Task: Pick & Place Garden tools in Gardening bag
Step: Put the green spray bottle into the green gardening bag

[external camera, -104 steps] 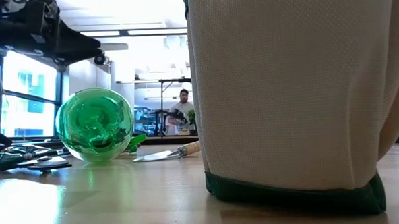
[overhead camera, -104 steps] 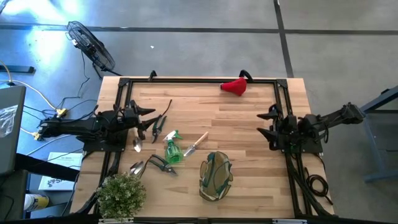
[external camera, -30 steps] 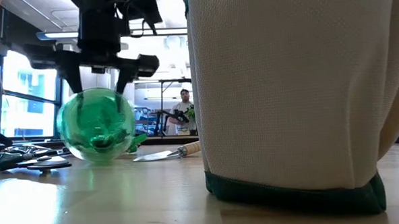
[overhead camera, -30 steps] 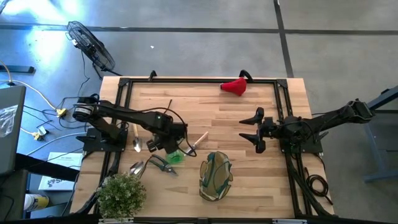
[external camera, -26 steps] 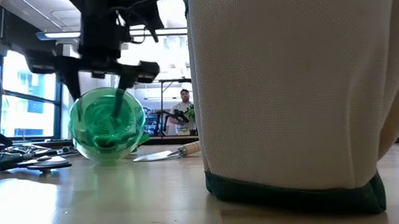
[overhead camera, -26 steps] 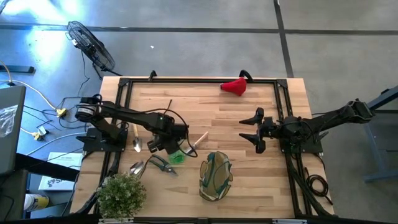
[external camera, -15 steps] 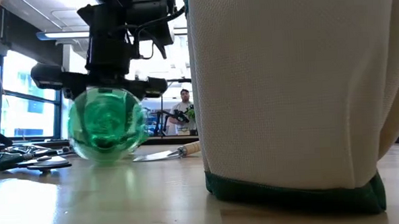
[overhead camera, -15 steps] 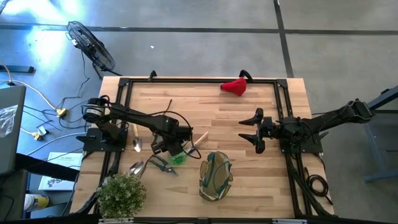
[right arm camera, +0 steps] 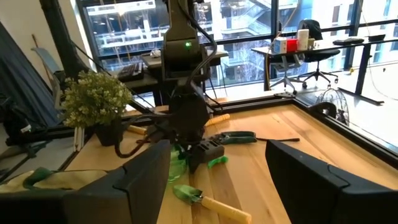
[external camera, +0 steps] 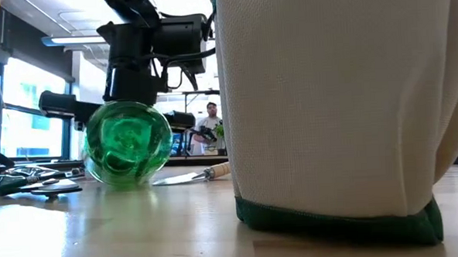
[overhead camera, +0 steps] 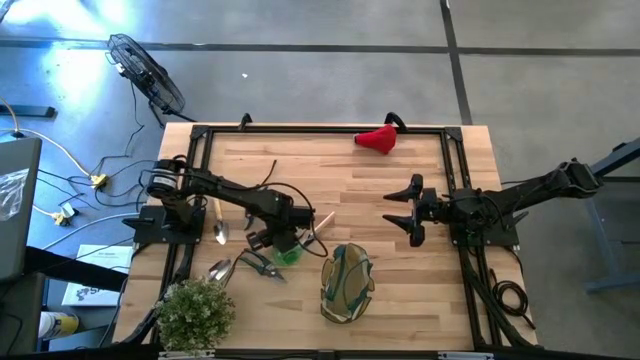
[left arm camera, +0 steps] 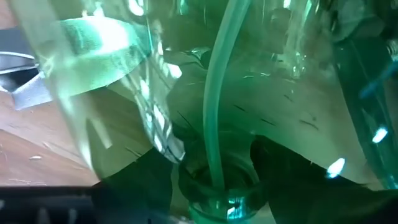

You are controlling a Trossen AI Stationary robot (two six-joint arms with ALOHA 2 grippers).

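we find the left gripper (overhead camera: 281, 240) down over the green spray bottle (overhead camera: 287, 252), so the bottle sits directly beneath and between its fingers rather than off to one side; in the low view those dark fingers (external camera: 65, 103) are hidden behind the round green body (external camera: 127, 142), on either side of the bottle's neck, apart but brought in against it, and we judge them to be straddling the bottle more than squeezing it, since it rests on the table (overhead camera: 350, 190) and its belly is not visibly pinched. the bottle lies on its side, and in the low view we look at its rounded bottom end-on, so its long axis runs away from that camera. the left arm is plainly the nearer one. the right gripper (overhead camera: 408, 207) hangs well apart over the right half of the table, its fingers spread wide and empty. the gardening bag (overhead camera: 346, 283) lies near the front edge, just beyond the bottle toward the right, so we expect a short carry once the grip closes. the bottle itself looks like clear green plastic with a pale tube (left arm camera: 217, 93) running down inside it, smooth and round, so we think it could roll or slip under a loose hold.
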